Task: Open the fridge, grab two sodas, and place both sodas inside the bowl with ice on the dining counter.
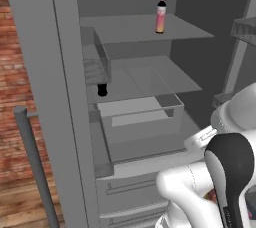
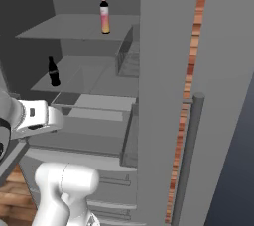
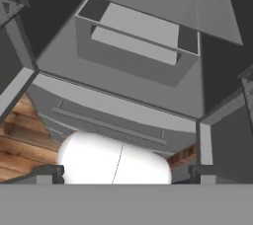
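While hanging low in front of the tall grey French-door fridge (image 1: 35,72), with doors swung wide to left and right and the shelves laid bare, can count the first step of the task as done; nothing beyond that, as far as can be judged.

Two-finger gripper (image 3: 126,173) spread to full width, dark tips well apart at either side of the hand view, nothing between them; aimed at the lower front of the fridge, over the pale clear crisper drawer (image 3: 136,46) and the grey freezer drawers (image 3: 113,120) beneath; well short of either drink.

Slim bottle with pink-orange body and black cap (image 1: 160,17) upright on the upper glass shelf (image 1: 190,29), towards the far middle; untouched by the look of it. Smaller dark, almost black bottle (image 2: 53,72) upright on the middle shelf (image 2: 99,79), on the left side and near the front edge, close beside the left door's clear bin (image 1: 97,69); seen also as a dark spot at the top of the hand view; the nearer and lower of the two, so probably the easier first pick.

Left to do, on this reckoning: raise the hand to shelf height; close on one soda; carry it off to the round bowl with ice on the dining counter; return for the second; place that too. Roughly an early stage, with all the grasping and carrying ahead; brick wall (image 1: 12,72) and wooden floor (image 1: 20,202) to the left give little room beside the open door.
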Motion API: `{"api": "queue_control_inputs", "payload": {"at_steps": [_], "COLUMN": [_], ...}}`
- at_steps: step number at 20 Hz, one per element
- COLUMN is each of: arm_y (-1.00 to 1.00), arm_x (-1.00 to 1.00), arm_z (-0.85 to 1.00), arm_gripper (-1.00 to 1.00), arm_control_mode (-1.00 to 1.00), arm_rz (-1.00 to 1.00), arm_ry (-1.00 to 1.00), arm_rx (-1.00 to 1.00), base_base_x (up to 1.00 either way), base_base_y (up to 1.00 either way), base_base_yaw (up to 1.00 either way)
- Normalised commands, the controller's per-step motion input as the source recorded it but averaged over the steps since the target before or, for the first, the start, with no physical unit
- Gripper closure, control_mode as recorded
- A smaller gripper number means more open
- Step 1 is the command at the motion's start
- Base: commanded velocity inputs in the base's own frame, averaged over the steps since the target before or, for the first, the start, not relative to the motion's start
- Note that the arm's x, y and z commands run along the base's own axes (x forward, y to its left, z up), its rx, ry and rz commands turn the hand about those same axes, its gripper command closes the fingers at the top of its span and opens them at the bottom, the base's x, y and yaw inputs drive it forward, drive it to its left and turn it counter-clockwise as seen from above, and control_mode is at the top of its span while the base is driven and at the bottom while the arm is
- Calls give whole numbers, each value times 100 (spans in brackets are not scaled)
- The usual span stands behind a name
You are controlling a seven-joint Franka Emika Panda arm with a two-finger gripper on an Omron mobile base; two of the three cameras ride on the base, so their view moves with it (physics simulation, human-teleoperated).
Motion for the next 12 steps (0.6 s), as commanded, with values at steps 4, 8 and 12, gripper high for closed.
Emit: {"api": "queue_control_inputs", "payload": {"at_steps": [4, 8, 12], "arm_y": [0, 0, 0], "arm_x": [0, 0, 0], "arm_z": [0, 0, 0], "arm_gripper": [-100, -100, -100], "arm_control_mode": [100, 100, 100], "arm_rz": [0, 0, 0], "arm_ry": [0, 0, 0], "arm_rx": [0, 0, 0], "base_base_x": [62, 48, 50], "base_base_y": [21, 38, 48], "base_base_yaw": [-4, -9, -13]}}
